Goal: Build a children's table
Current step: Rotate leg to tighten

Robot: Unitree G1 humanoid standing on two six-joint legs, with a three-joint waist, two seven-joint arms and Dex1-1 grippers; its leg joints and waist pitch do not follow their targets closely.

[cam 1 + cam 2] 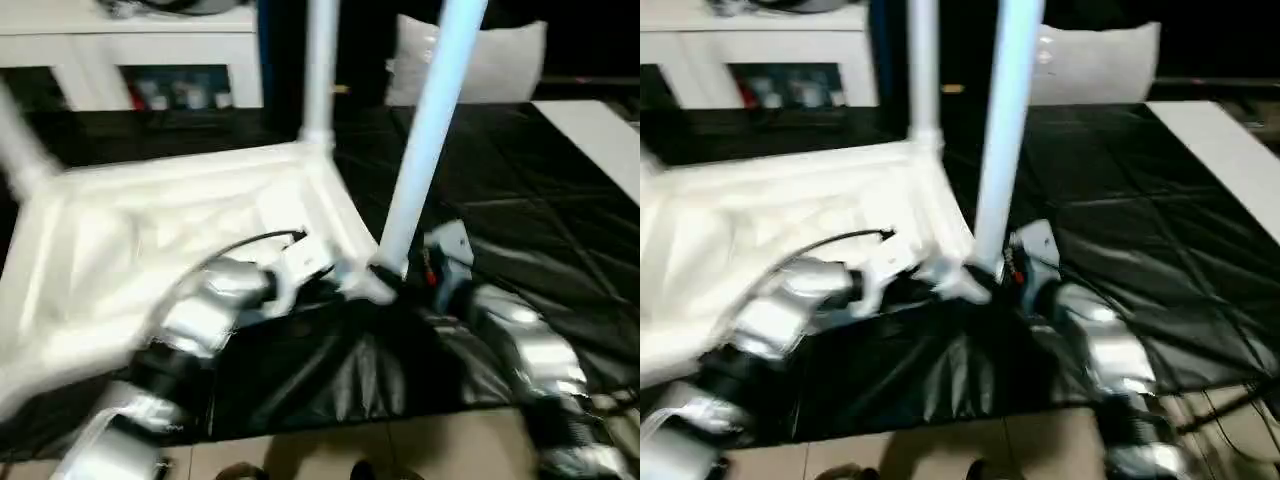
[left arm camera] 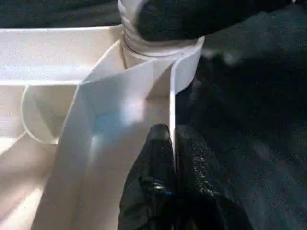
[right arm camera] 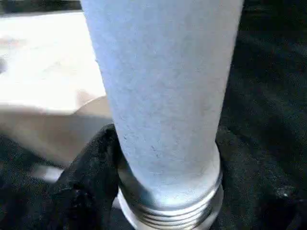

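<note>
L gripper (image 2: 171,143) is pressed shut, pinching the tabletop's (image 1: 150,230) rim wall just beside the near corner socket (image 2: 158,48). R gripper (image 3: 158,187) wraps the leg (image 1: 425,150) at its threaded collar (image 3: 168,211), leg tilted. Straighten it first (cross-threading risk), then twist w/ top held firm.

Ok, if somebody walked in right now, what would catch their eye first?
The upside-down white table top lies on the black-covered work table with legs sticking up. The right gripper holds a leg just above its threaded collar at the near corner. The left gripper is shut on the top's rim.
</note>
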